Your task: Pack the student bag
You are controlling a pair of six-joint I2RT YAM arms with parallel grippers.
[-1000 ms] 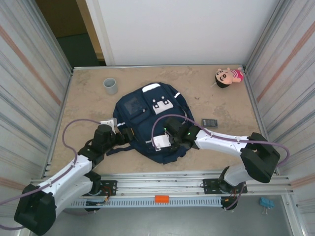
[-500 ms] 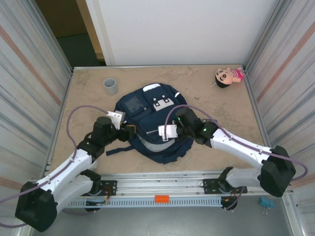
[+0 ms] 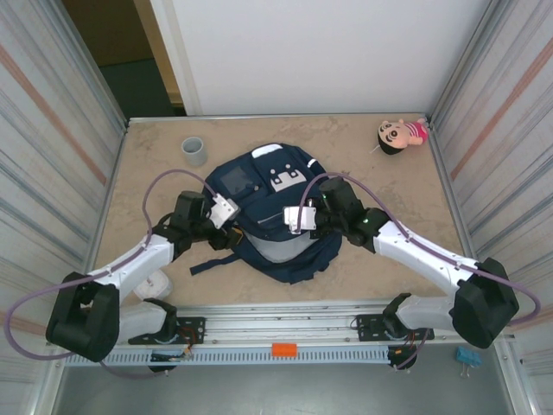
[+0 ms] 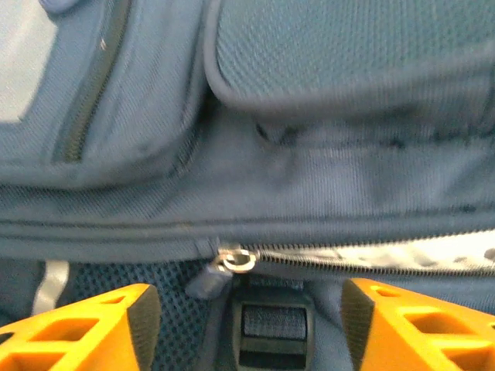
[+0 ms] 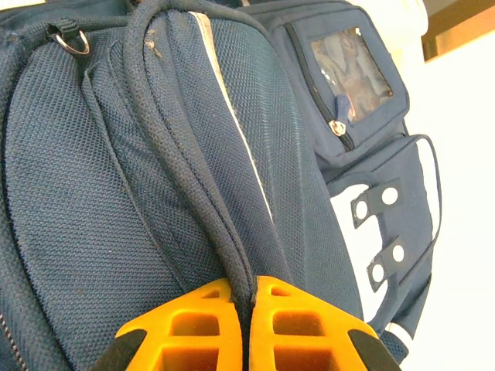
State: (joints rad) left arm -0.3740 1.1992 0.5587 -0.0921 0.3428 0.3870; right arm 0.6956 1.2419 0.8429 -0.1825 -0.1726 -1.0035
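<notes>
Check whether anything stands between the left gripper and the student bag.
Nothing visible does. The left gripper sits open right at the student bag, with the zipper pull and a black strap buckle, both parts of the bag, lying ahead between its fingers.

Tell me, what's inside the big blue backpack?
Through the unzipped opening of the backpack, just a strip of pale grey lining shows. Anything deeper inside is covered by the blue fabric, so I can't tell what it holds.
</notes>
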